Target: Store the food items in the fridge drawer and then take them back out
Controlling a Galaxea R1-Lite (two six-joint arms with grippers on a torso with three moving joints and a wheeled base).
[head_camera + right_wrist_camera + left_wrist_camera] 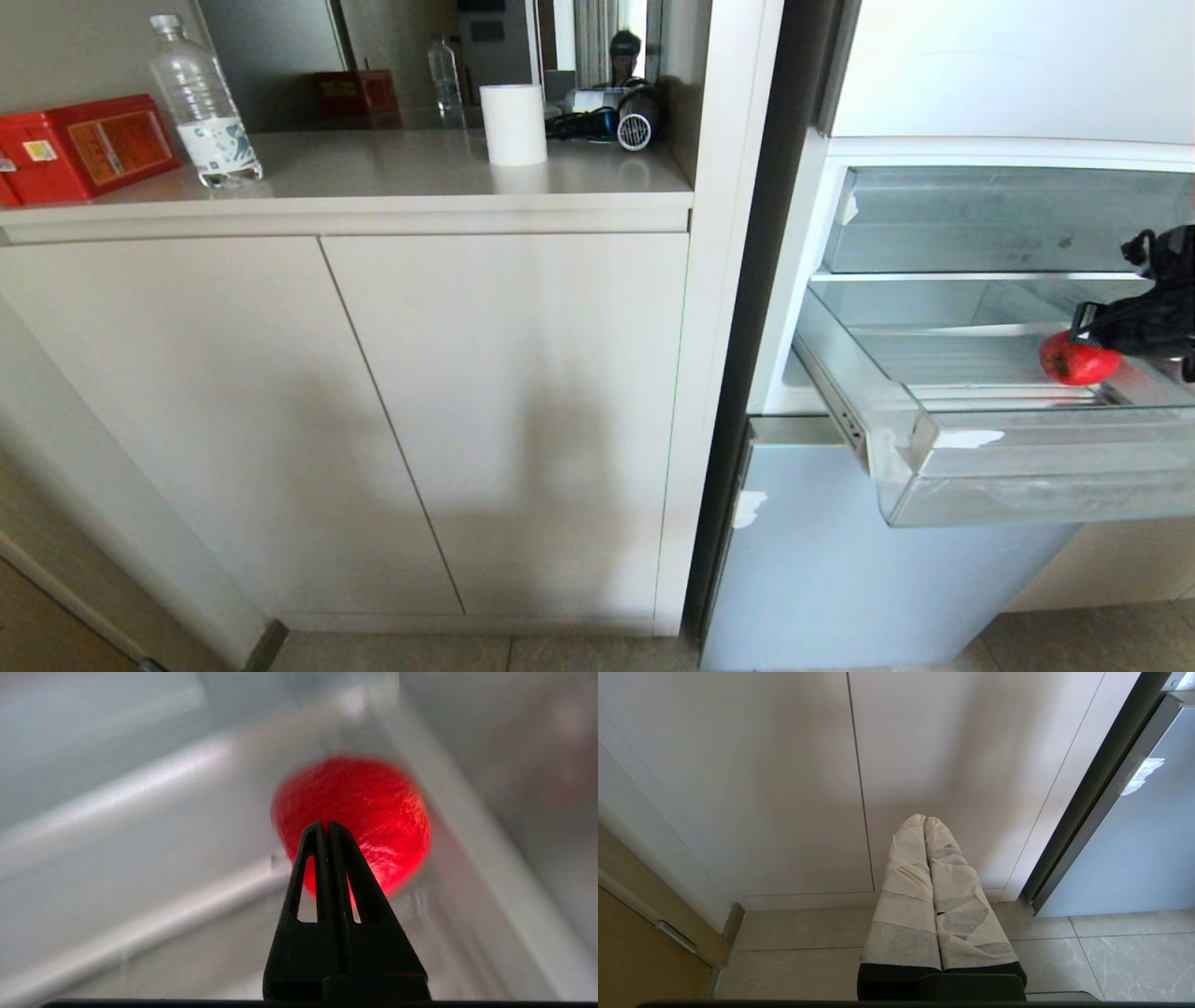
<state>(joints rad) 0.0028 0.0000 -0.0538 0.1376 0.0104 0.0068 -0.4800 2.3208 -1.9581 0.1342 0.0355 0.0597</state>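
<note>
Right wrist view gives me my right gripper [327,828] with its two black, hollow-framed fingers pressed together, holding nothing, their tips in front of the glossy round red apple [350,821], which lies in the fridge drawer [1027,467]. From the head view I see that drawer pulled out, clear ribbed plastic with a frosted front and white tape scraps, the apple near its right side under the black gripper. My left gripper [925,821], tape-wrapped and closed, hangs low before smooth cream cabinet doors [784,788] above grey floor tiles [1111,961].
</note>
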